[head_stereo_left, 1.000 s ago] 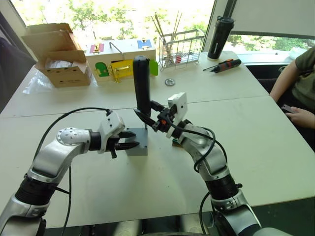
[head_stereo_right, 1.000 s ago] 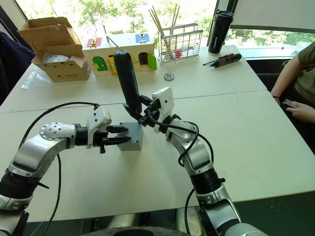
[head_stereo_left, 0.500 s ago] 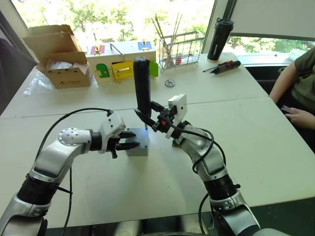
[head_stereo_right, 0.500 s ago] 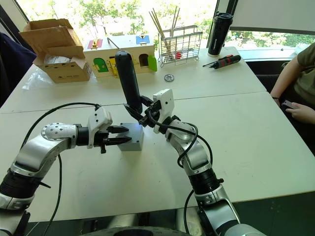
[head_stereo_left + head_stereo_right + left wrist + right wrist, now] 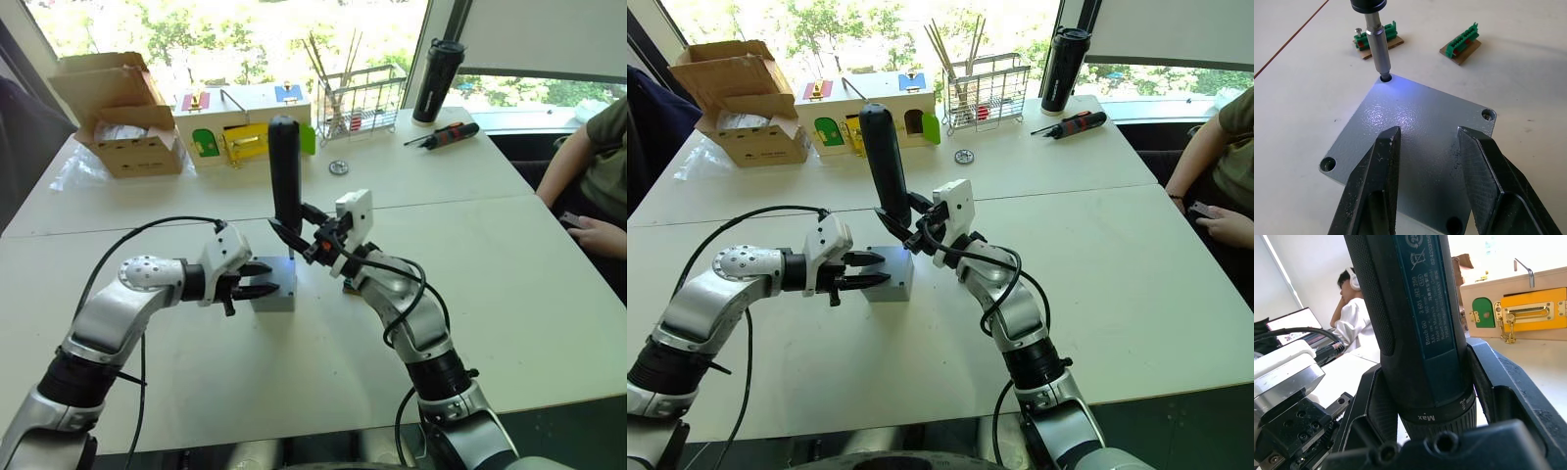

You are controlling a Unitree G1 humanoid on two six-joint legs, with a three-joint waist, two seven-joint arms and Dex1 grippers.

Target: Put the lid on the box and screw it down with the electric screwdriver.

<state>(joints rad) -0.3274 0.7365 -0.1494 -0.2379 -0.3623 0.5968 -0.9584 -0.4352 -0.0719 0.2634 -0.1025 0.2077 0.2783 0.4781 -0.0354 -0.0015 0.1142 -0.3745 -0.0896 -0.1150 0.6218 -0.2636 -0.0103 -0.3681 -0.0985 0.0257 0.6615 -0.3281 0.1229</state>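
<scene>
Two arms meet near the middle of the bench in the left eye view. The right gripper (image 5: 302, 231) is clamped on the electric screwdriver (image 5: 285, 168), held upright with its bit down on the far corner of the lid (image 5: 275, 289), which already sits on the box (image 5: 273, 300). The left gripper (image 5: 261, 278) has its fingers a little apart, reaching over the lid's near-left side. By my reading the step in hand is driving a corner screw.

From the left wrist, the bit (image 5: 1376, 48) stands in a corner hole of the lid (image 5: 1415, 147), with a bluish glow on the plate beside it (likely the tool's lamp). One other corner shows a screw head; two corner holes look dark, perhaps unfilled. The left fingers (image 5: 1374, 181) hover over the plate, spread. Next I would expect the bit to lift and shift to another corner, kept square to the hole so it does not slip.

On the right wrist view the tool's body (image 5: 1420, 323) reads "Bosch GO", with "Max" on its collar; the smaller print is unreadable.
</scene>
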